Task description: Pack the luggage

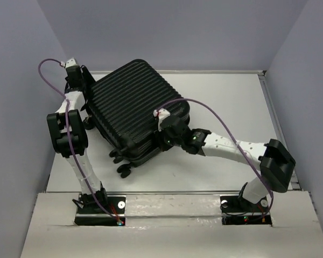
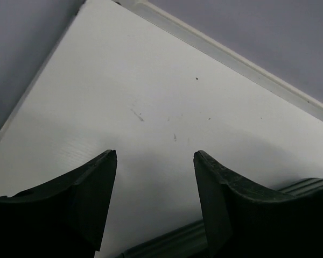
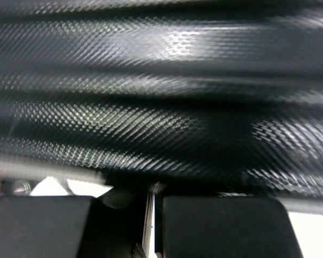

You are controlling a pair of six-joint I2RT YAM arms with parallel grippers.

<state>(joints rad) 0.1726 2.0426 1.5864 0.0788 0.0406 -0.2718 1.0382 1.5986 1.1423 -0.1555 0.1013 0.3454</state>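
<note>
The luggage (image 1: 133, 105) is a large black ribbed suitcase lying closed and tilted on the white table (image 1: 231, 102), wheels (image 1: 124, 169) toward the near side. My left gripper (image 1: 85, 76) is open and empty at the suitcase's far left corner; in the left wrist view (image 2: 155, 154) its fingers hang over bare table with a ribbed edge of the luggage (image 2: 167, 241) below. My right gripper (image 1: 164, 138) is pressed to the suitcase's near right edge. In the right wrist view (image 3: 151, 200) its jaws are almost closed on a thin zipper pull (image 3: 156, 188) under the textured shell (image 3: 161, 97).
Grey walls enclose the table on the left, back and right. A raised white rim (image 1: 269, 107) runs along the table's right edge and along the back (image 2: 231, 59). Purple cables (image 1: 204, 105) loop over both arms.
</note>
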